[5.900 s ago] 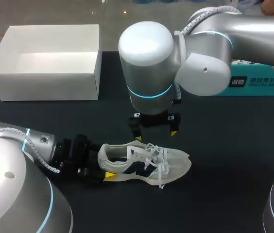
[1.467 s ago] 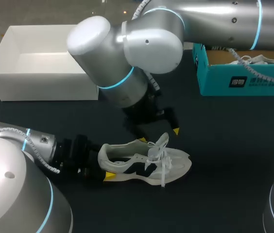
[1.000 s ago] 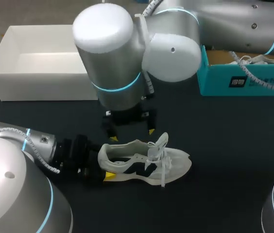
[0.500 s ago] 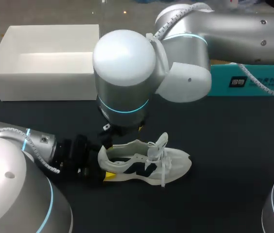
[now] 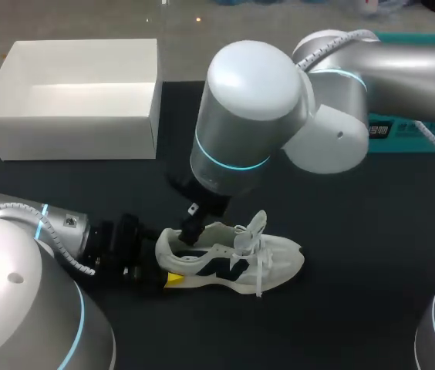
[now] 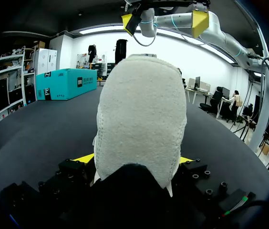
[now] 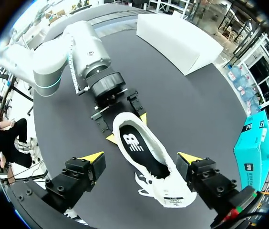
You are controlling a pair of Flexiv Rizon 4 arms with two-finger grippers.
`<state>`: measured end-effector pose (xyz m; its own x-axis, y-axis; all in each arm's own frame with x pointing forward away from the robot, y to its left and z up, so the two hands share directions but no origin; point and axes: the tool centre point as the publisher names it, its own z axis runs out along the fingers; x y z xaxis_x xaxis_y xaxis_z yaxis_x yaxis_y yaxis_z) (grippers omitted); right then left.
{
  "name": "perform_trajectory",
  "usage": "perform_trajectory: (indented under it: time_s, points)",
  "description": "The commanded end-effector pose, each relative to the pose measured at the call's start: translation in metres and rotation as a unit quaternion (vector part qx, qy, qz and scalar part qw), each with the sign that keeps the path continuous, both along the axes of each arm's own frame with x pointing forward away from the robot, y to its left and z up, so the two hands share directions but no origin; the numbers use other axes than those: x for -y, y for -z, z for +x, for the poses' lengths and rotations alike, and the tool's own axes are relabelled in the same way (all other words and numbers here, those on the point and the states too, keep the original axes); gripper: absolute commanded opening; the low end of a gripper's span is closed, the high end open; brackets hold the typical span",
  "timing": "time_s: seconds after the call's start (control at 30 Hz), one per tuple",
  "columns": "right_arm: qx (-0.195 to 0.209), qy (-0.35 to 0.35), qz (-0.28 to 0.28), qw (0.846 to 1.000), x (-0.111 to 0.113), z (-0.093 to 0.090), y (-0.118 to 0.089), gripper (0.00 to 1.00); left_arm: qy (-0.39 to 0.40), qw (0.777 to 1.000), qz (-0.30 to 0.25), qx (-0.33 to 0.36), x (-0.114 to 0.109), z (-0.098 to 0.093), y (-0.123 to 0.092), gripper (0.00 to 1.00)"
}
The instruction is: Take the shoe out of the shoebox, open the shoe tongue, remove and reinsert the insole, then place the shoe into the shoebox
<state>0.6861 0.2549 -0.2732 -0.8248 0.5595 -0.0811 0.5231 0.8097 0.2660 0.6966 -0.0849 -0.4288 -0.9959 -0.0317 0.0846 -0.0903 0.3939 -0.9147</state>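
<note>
A white mesh shoe point(image 5: 233, 258) with a dark side panel lies on the black table, toe to the right, tongue point(image 5: 256, 223) raised. My left gripper point(image 5: 163, 276) is shut on its heel point(image 6: 141, 119), a yellow tip pressed to each side. My right gripper point(image 7: 141, 157) hangs open straight above the shoe point(image 7: 144, 152), its yellow tips apart on either flank; the insole point(image 7: 132, 143) shows inside. From the left wrist view the right gripper point(image 6: 163, 21) stands over the heel. In the head view the right arm hides most of that gripper point(image 5: 194, 225).
An open white shoebox point(image 5: 71, 100) stands at the back left, also visible ahead of the right gripper point(image 7: 180, 43). A teal shoebox point(image 5: 410, 127) sits at the back right, partly behind my right arm. Bare black table lies in front of and right of the shoe.
My right arm has swung to the right and raised its gripper slightly over the shoe's heel opening. The left arm and the shoe have stayed put.
</note>
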Motion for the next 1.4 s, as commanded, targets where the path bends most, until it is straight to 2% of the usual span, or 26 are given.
perform_trajectory:
  time_s: [0.03, 0.17, 0.67, 0.73, 0.8, 0.83, 0.87, 0.93, 1.0, 1.03, 1.4]
  points:
    - [-0.021, -0.01, 0.019, 1.0, 0.003, 0.008, 0.012, 0.0, -0.001, 1.0, 0.002, 0.0, 0.0, -0.001, 0.002, 0.0]
    - [0.002, -0.006, -0.01, 1.0, 0.008, 0.012, 0.012, 0.0, -0.001, 1.0, 0.002, 0.0, 0.0, -0.001, 0.002, 0.0]
    - [0.002, -0.006, -0.01, 1.0, 0.008, 0.012, 0.012, 0.0, -0.001, 1.0, 0.002, 0.0, 0.0, -0.001, 0.002, 0.0]
    - [0.011, -0.058, -0.016, 0.998, 0.003, 0.014, 0.02, 0.0, -0.001, 1.0, 0.002, 0.0, 0.0, -0.001, 0.002, 0.0]
    - [0.006, -0.107, -0.022, 0.994, 0.001, 0.017, 0.028, 0.0, -0.001, 1.0, 0.002, 0.0, 0.0, -0.001, 0.002, 0.0]
    - [0.0, -0.145, -0.007, 0.989, 0.0, 0.017, 0.03, 0.0, -0.001, 1.0, 0.002, 0.0, 0.0, -0.001, 0.002, 0.0]
    - [-0.007, -0.171, 0.0, 0.985, 0.0, 0.018, 0.031, 0.0, -0.001, 1.0, 0.002, 0.0, 0.0, -0.001, 0.002, 0.0]
    - [-0.051, -0.237, -0.01, 0.97, -0.001, 0.018, 0.036, 0.0, -0.001, 1.0, 0.002, 0.0, 0.0, -0.001, 0.002, 0.0]
    - [-0.063, -0.236, -0.037, 0.969, -0.001, 0.017, 0.037, 0.0, -0.001, 1.0, 0.002, 0.0, 0.0, -0.001, 0.002, 0.0]
    - [-0.066, -0.213, -0.05, 0.973, 0.001, 0.02, 0.036, 0.0, -0.001, 1.0, 0.002, 0.0, 0.0, -0.001, 0.002, 0.0]
    - [-0.066, -0.213, -0.05, 0.973, 0.001, 0.02, 0.036, 0.0, -0.001, 1.0, 0.002, 0.0, 0.0, -0.001, 0.002, 0.0]
